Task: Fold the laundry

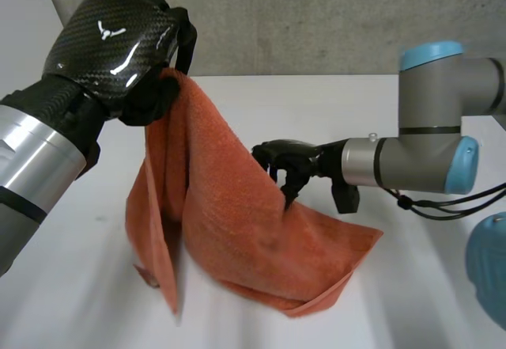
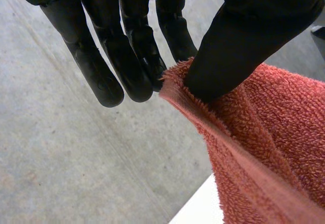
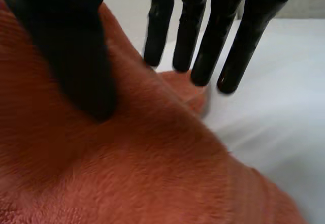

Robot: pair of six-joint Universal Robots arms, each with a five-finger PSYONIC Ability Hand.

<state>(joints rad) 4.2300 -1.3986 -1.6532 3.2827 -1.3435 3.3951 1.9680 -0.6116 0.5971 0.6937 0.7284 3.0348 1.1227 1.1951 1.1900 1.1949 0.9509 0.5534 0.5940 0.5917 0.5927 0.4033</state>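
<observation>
Subject: orange terry-cloth towel (image 1: 229,230), partly lifted off a white table (image 1: 71,286); no fold is laid yet.
Towel position: the upper part hangs in the air towards 10 o'clock in the head view. The lower edge and one corner rest on the table towards 5 o'clock.
Left hand (image 1: 111,44): raised at 10 o'clock of the towel, grasping its hemmed edge near a corner. In the left wrist view the thumb (image 2: 244,46) clamps the hem against the fingers (image 2: 147,66).
Right hand (image 1: 288,167): low, at 3 o'clock of the towel's middle. In the right wrist view the thumb (image 3: 76,56) lies on one side of a raised ridge of cloth and the straight fingers (image 3: 203,46) on the other. It is open, not pinching that ridge.
Stage (judged): spreading the towel before laying one half over the other.
Risk, slip: the left pinch takes only the hem's rim, so a pull towards 3 o'clock could draw the cloth out and drop the raised part in a heap.
Risk, skew: the right hand is at mid-cloth rather than a corner, so the edges may not meet squarely.
Risk, drag: the corner on the table at 5 o'clock may trail and bunch under the fold.
</observation>
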